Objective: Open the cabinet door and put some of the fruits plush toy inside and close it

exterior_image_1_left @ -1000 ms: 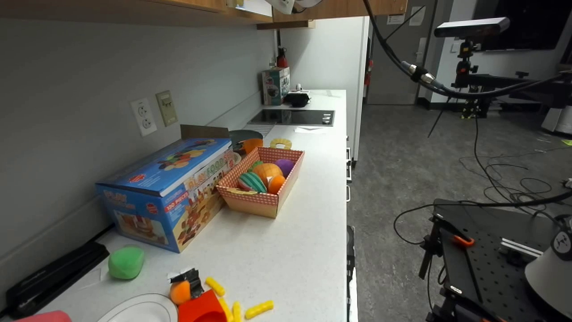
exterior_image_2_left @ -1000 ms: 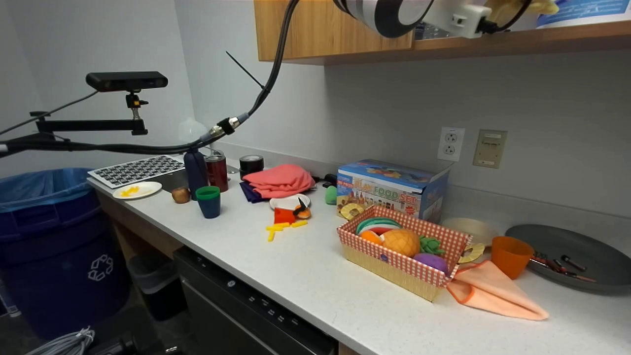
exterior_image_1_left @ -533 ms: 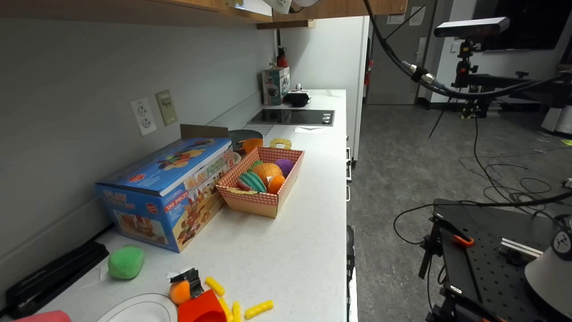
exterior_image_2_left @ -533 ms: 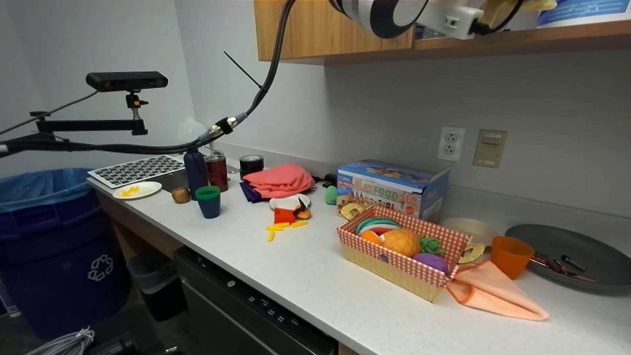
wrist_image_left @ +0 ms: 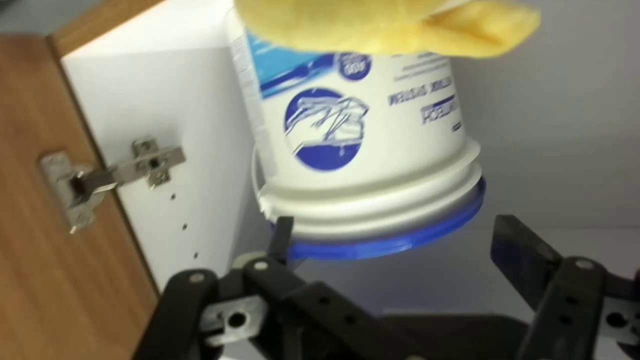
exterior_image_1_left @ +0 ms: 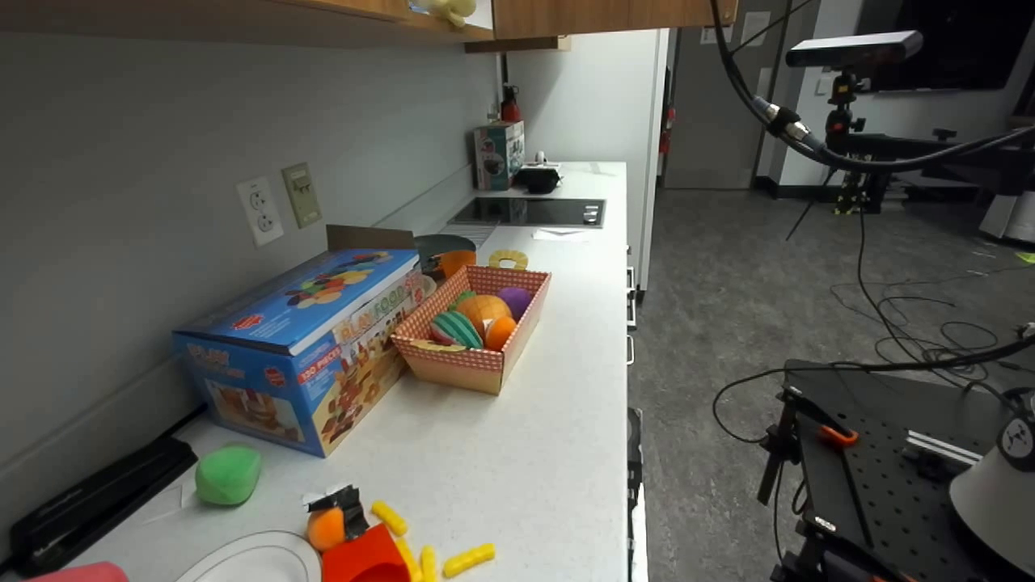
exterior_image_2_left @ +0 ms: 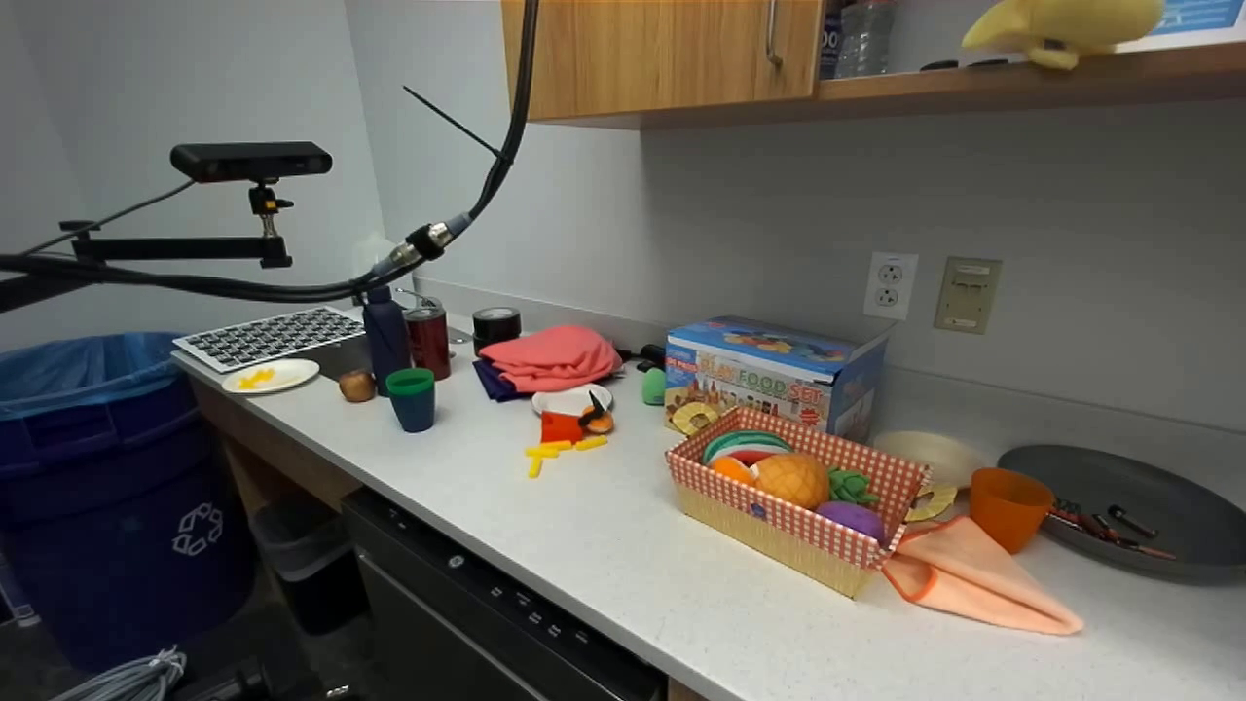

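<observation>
I am holding the gripper facing into the cabinet, its jaws standing wide apart and gripping nothing; my wrist view is coming through upside down. Just beyond the jaws a white bucket is standing, and whether either jaw is touching it I cannot tell. In front of the bucket the yellow plush is lying at the cabinet's front edge, showing in both exterior views. The door is standing open on its hinge; in an exterior view the next door, to the left, is sitting closed.

Seen from there, the basket on the counter below is holding the melon, the pineapple, the orange and the purple plush. On its far side the box is standing, and the green plush is lying just to the box's left. Farther left a red carton is lying with yellow sticks just beside it. To the basket's right a cloth is lying, the cup standing behind it and a grey plate resting at the far right.
</observation>
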Available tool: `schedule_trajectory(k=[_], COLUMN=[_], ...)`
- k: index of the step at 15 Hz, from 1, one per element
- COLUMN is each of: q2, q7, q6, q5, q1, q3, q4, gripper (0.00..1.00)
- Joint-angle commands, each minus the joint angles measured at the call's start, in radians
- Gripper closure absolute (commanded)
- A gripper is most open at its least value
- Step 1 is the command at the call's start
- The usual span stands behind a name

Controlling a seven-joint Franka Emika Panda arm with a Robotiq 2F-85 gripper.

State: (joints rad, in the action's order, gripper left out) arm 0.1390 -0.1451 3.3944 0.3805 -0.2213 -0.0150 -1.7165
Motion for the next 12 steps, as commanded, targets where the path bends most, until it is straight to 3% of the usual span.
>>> schedule_trajectory(k=[1,2,4,5,10,12], q2=[-0.227,-0.284,-0.372,-0.402,-0.534,-0.558], q7=[-0.065,0.009,0.018,-0.037,-0.064,0.005], q6=[-0.087,-0.133,-0.240,-0.294,-0.606,-0.713], q5=[-0.069,-0.162,-0.210,-0.149,-0.093,-0.140], q1=[-0.014,0.000,-0.001,0.007,0.053,0.059], q3=[-0.062,-0.110,-0.136,-0.133,-0.183,-0.201], q4=[-0.170,-0.204,-0.240,-0.253,-0.277,-0.274], gripper=[0.00,0.00,0.00,0.00,0.00,0.00])
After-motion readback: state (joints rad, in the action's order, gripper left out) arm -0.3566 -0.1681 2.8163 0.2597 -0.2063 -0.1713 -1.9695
